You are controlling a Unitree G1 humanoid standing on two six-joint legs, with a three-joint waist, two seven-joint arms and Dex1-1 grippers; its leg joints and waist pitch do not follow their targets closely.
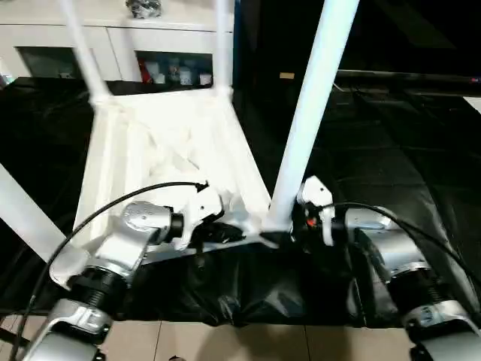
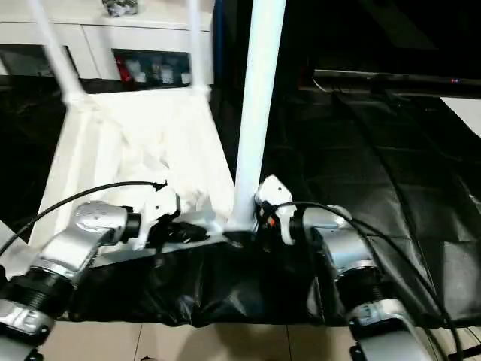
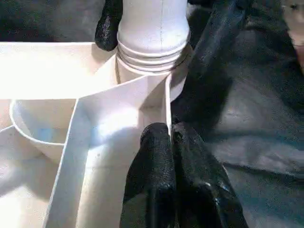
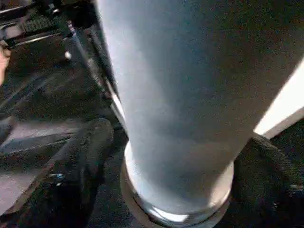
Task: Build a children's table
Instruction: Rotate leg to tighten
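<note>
The white tabletop [image 1: 150, 143] lies upside down on black cloth, ribbed underside up. Legs stand in its far left [image 1: 83, 53] and far right [image 1: 223, 45] sockets, and another leg [image 1: 22, 214] slants off at the near left. A thick white leg [image 1: 312, 105] rises from the near right corner socket [image 3: 152, 61], its threaded base showing. My left gripper [image 1: 225, 229] is shut on a thin rib [image 3: 167, 102] of the tabletop just beside that socket. My right gripper [image 1: 289, 226] clasps the base of this leg, one black finger [image 4: 80, 161] on each side.
A white cabinet with glass doors [image 1: 120, 45] stands behind the tabletop. Black cloth [image 1: 391, 150] covers the surface to the right and drapes over the near edge. Pale floor tiles [image 1: 225, 342] show below it. Black cables loop over both forearms.
</note>
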